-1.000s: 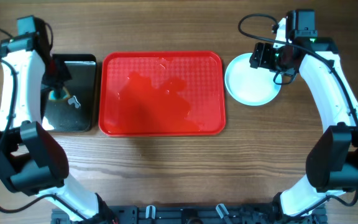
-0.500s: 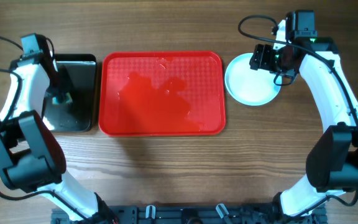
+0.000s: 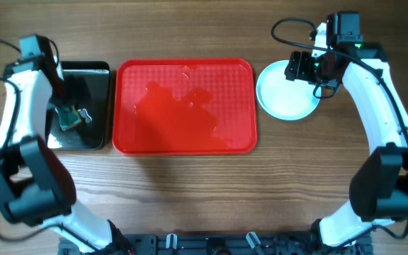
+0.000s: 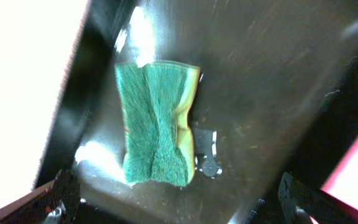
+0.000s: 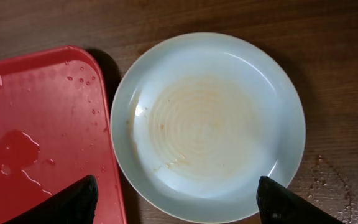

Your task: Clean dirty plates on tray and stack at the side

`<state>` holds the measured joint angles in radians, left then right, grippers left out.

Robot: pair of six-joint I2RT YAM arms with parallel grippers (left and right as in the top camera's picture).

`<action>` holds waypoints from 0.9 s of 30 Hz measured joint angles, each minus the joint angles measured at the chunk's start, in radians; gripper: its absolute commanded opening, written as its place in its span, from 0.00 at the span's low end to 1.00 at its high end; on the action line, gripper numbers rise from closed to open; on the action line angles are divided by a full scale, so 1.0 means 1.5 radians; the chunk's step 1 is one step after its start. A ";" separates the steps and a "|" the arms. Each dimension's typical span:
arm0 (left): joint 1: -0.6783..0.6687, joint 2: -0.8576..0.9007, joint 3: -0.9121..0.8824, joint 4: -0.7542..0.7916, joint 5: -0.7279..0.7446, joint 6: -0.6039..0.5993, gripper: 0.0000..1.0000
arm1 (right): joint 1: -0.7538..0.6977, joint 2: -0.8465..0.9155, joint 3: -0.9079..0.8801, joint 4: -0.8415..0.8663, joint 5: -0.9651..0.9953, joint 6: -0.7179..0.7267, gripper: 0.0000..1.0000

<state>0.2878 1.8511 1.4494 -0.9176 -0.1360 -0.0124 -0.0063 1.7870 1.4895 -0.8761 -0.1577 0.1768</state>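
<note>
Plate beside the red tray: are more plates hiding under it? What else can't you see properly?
1. Plates under the top plate: overhead and right wrist views look straight down, so it hides anything beneath.
2. The small dark piece beside the sponge, left wrist view: too blurred to name.
3. The black tray, left wrist view: cut off by the frame edges.

White arm links (image 3: 377, 88), bulky black joints (image 3: 37, 177), thin black looping cables (image 3: 289, 20).
</note>
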 measured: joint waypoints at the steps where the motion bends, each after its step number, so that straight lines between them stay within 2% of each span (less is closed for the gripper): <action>1: -0.006 -0.035 0.024 -0.027 0.001 -0.002 1.00 | 0.000 -0.017 0.000 0.000 0.000 0.000 0.82; 9: -0.078 -0.307 0.080 -0.102 0.005 -0.038 1.00 | 0.000 -0.183 0.013 0.001 -0.004 0.000 0.82; 11: -0.086 -0.353 0.080 -0.107 0.005 -0.040 1.00 | 0.000 -0.223 0.013 0.004 -0.005 0.000 0.95; 12: -0.087 -0.370 0.080 -0.107 0.005 -0.040 1.00 | 0.000 -0.244 0.013 0.008 -0.005 -0.001 1.00; 19: -0.087 -0.408 0.080 -0.107 0.005 -0.041 1.00 | 0.000 -0.364 0.014 0.021 -0.007 0.009 1.00; 27: -0.087 -0.408 0.080 -0.107 0.005 -0.041 1.00 | 0.000 -0.378 0.014 0.017 0.009 0.256 0.99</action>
<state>0.1574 1.2385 1.5692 -1.0782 -0.1284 -0.0734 -0.0063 1.2201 1.5101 -0.8505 -0.1444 0.5602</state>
